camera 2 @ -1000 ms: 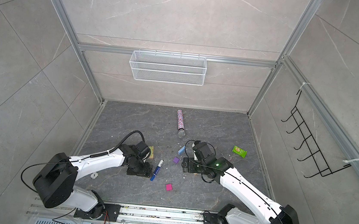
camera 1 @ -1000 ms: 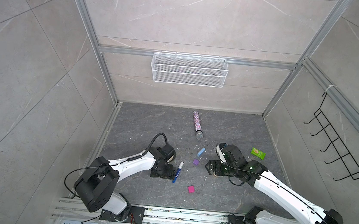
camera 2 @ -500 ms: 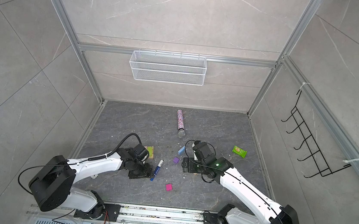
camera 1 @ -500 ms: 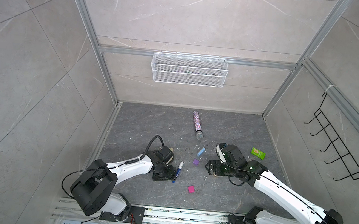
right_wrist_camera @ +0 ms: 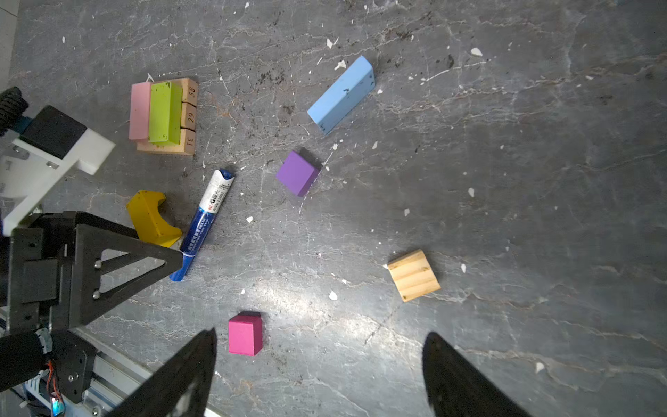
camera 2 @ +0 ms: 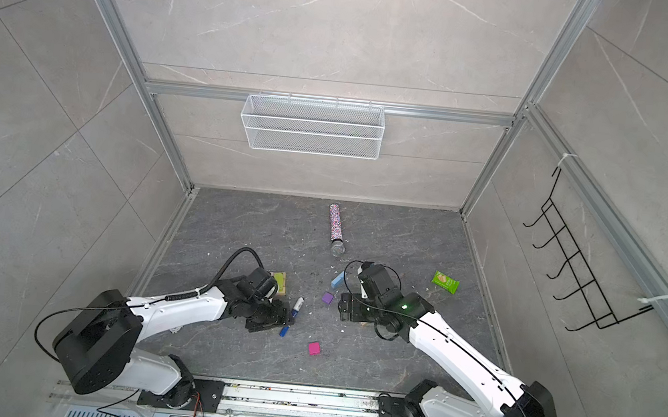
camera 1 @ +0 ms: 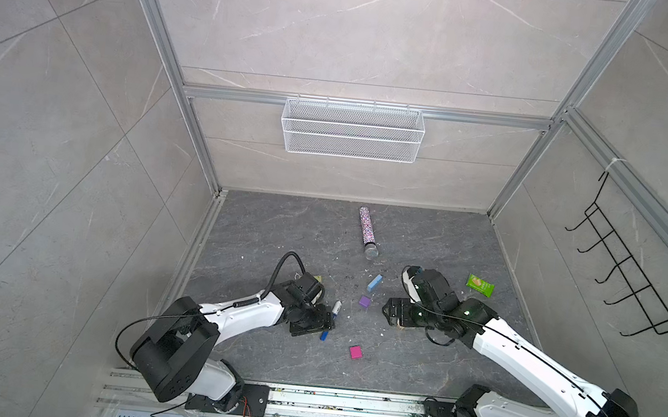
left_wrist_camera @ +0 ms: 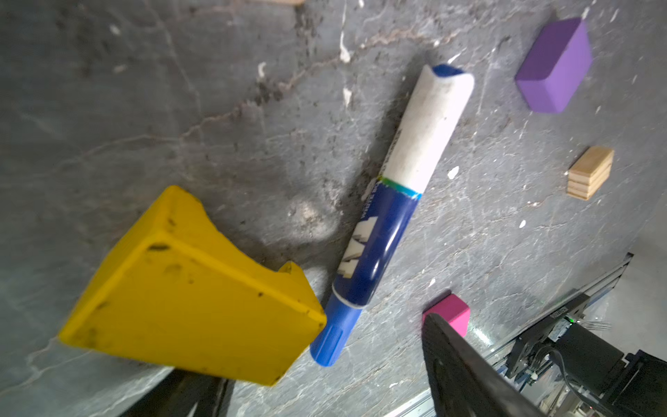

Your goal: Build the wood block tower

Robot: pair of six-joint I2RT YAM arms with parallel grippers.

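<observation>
**Fingers of the left gripper and right gripper standing spread over scattered wood blocks**

Left gripper is reaching low over the table, left of centre in the lower half of both top views. Its fingers are standing wide apart and gripping nothing. In the left wrist view the yellow arch is lying just beside one finger. The blue cap end of the marker pen is lying in the gap, touching the arch.

Right gripper is hanging right of centre, fingers likewise spread and empty. The magenta cube is lying just ahead of one fingertip, and the tan cube is lying farther out, opposite the gap.

The tower is standing left of centre in a top view, just behind the left wrist. Tan bars are forming its base, with the pink block and lime-green block lying side by side on them.

The light-blue block and purple block are lying loose at mid-frame, between the two grippers. The glittery tube is lying well apart, higher in the frame, and a green packet is lying at right.
</observation>
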